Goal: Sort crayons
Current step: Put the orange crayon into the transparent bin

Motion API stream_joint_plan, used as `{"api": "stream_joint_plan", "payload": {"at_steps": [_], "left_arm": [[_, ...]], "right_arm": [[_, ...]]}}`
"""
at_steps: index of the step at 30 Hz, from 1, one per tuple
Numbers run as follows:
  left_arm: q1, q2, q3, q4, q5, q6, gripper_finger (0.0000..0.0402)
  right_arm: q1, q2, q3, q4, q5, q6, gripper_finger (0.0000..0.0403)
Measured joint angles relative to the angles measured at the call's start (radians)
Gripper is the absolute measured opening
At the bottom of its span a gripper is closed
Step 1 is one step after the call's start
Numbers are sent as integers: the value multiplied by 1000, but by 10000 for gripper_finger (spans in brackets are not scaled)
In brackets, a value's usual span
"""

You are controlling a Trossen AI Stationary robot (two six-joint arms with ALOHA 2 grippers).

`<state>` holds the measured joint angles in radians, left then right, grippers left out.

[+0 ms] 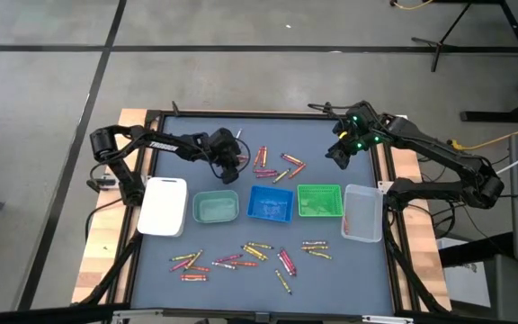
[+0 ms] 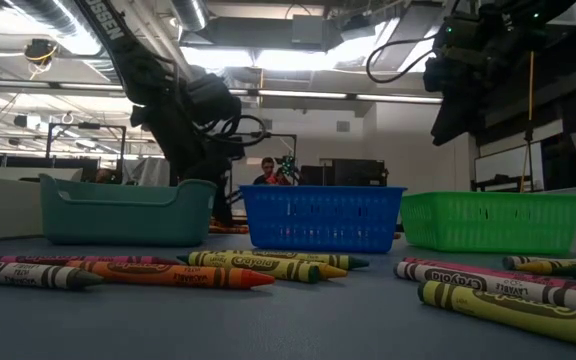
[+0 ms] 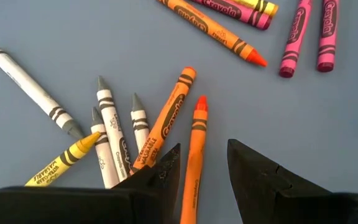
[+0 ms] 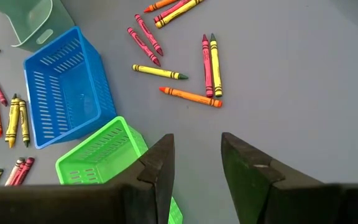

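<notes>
**While crayons lie scattered, left gripper sits over an orange one**

While the crayons (image 1: 250,255) remain spread in two groups on the counter (image 1: 331,270), none is held. One group lies on the far side of the tray row, the other on the near side. The left gripper (image 3: 204,163) is low over the far group, fingers apart, with an orange crayon (image 3: 194,155) lying between them on the surface; grey crayons (image 3: 114,134) and a yellow crayon (image 3: 61,160) lie just beside it. The right gripper (image 1: 340,155) hangs above the counter's far right area, fingers apart and holding nothing. Trays stand in a row: white tray (image 1: 163,206), teal tray (image 1: 215,207), blue tray (image 1: 272,203), green tray (image 1: 318,200), clear tray (image 1: 362,212).
</notes>
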<state>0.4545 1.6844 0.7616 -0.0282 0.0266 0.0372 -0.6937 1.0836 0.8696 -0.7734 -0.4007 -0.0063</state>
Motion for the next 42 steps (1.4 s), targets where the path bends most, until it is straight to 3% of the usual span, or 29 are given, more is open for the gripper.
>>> {"api": "stream_joint_plan", "payload": {"at_steps": [23, 35, 42], "left_arm": [[-2, 45, 2, -31, -9, 0, 114], [-2, 47, 0, -24, 0, 0, 23], [-11, 47, 0, -24, -10, 0, 6]], "right_arm": [[0, 0, 0, -2, 0, 0, 131], [0, 0, 0, -2, 0, 0, 131], [0, 0, 0, 8, 0, 0, 131]]}}
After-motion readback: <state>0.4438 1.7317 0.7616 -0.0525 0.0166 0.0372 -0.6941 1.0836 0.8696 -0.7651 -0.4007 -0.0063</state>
